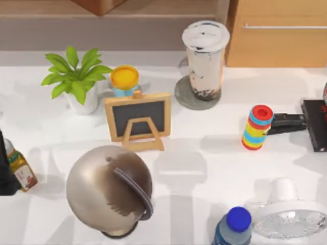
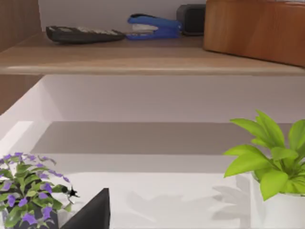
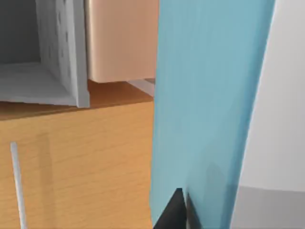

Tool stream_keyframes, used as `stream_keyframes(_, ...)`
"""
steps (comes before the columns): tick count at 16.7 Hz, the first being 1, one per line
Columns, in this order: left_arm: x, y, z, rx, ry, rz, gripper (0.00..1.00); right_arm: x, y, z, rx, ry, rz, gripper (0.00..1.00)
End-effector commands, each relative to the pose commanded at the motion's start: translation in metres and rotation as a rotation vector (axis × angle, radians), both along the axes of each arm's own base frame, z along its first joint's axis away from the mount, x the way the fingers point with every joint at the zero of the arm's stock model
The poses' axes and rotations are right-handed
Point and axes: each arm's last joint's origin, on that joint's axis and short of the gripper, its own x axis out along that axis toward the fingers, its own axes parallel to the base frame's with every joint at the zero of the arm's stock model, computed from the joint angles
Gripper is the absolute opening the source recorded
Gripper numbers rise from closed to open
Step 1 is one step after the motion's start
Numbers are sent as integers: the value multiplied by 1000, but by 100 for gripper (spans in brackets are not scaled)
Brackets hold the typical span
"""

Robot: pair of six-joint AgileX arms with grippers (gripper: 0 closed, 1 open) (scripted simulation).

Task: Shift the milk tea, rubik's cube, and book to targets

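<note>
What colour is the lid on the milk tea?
White. The milk tea has a flat white lid, seen best in the top view.

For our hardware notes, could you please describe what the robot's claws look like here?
In its wrist view the left claw appears as a plain matte black angular wedge. The right claw is likewise a black pointed piece. No cables, markings or colour accents can be made out.

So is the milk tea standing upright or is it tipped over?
Upright. In the top view the milk tea stands on the grey disc, white lid up, dark pearls settled at its bottom.
</note>
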Motion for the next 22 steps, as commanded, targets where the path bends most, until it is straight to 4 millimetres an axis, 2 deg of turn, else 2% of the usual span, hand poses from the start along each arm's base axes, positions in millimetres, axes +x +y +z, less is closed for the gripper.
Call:
stream_keyframes(3, 0, 0, 0, 0, 0, 0, 100, -5, 12, -10, 47, 44, 27, 0)
stream_keyframes(7, 0, 0, 0, 0, 0, 0, 100, -2, 10, -5, 45, 19, 22, 0)
stream_keyframes(17, 0, 0, 0, 0, 0, 0, 100, 0, 12, -12, 47, 44, 27, 0)
stream_keyframes(22, 0, 0, 0, 0, 0, 0, 100, 0, 12, -12, 47, 44, 27, 38)
